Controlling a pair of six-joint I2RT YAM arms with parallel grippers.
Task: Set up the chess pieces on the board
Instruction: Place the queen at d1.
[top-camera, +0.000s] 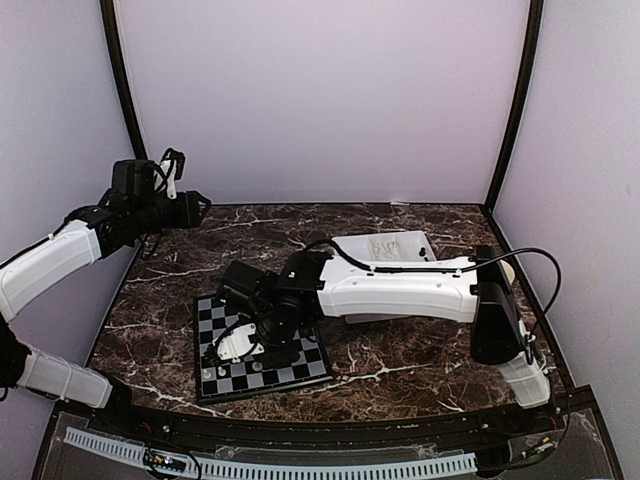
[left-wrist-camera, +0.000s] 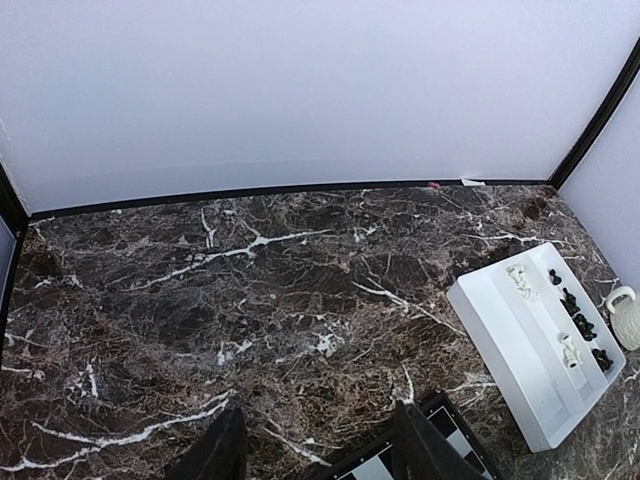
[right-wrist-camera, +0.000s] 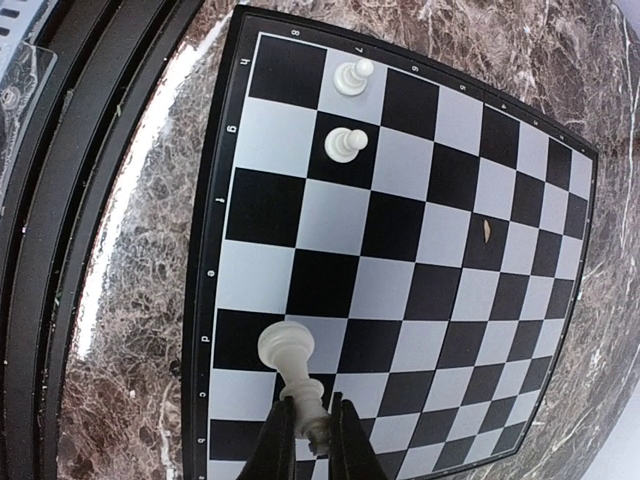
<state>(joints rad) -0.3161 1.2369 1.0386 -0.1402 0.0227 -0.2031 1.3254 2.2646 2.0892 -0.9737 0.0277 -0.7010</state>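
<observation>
A flat square chessboard with black and light-grey squares and a thin black rim (top-camera: 300, 365) lies on the dark brown, white-veined marble surface (top-camera: 420, 350), close to its near edge and left of the middle. The white right arm (top-camera: 400, 290) reaches across from the right to hang over it. In the right wrist view, the right fingers (right-wrist-camera: 275, 445) are drawn narrow around a larger white chessman (right-wrist-camera: 290, 360). It is pinched at one end, and its broad rounded end points out over the squares near the lettered rim. Whether it touches the board I cannot tell. Farther along that side, near a corner, two small white plastic pawns (right-wrist-camera: 345, 145) stand upright on neighbouring squares, one light and one dark. A tiny tan speck (right-wrist-camera: 485, 230) sits on a dark square toward the middle. The left arm (top-camera: 60, 260) is raised at the left, well apart from the board. The left fingers (left-wrist-camera: 215, 455) stand wide with bare surface and part of the chessboard between them. A white rectangular two-compartment tray (left-wrist-camera: 500, 330) rests toward the far right, with white chessmen in one compartment and several black ones (left-wrist-camera: 580, 322) in the compartment nearer a cream ribbed mug (left-wrist-camera: 625, 318), which sits just beside the tray.
</observation>
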